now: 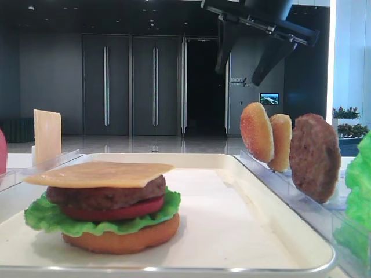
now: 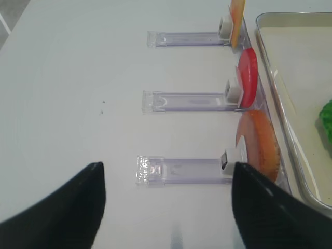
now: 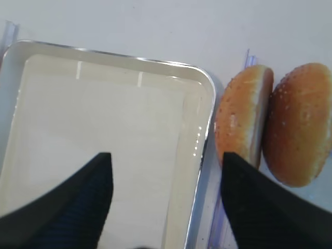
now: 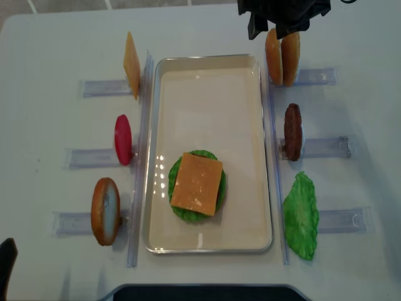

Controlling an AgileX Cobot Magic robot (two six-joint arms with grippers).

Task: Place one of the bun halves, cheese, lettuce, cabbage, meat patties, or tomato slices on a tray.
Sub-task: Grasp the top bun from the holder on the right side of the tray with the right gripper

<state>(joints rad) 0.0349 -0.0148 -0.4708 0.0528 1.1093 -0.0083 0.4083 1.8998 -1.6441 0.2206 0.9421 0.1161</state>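
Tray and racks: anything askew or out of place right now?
Nothing on the racks: the lettuce at the right, the buns, patty and tomato stand on edge. On the tray, the cheese sits rotated.

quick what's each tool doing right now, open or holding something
Left tool: open, holding nothing, above the bare table beside the clear racks.
Right tool: open, holding nothing, one finger by the bun halves, the other over the tray.

Four bun halves (image 4: 282, 58), two cheese (image 4: 197, 183), lettuce (image 4: 301, 216), patties (image 4: 292, 132), tomato slices (image 4: 123, 140), one tray (image 4: 213, 81).
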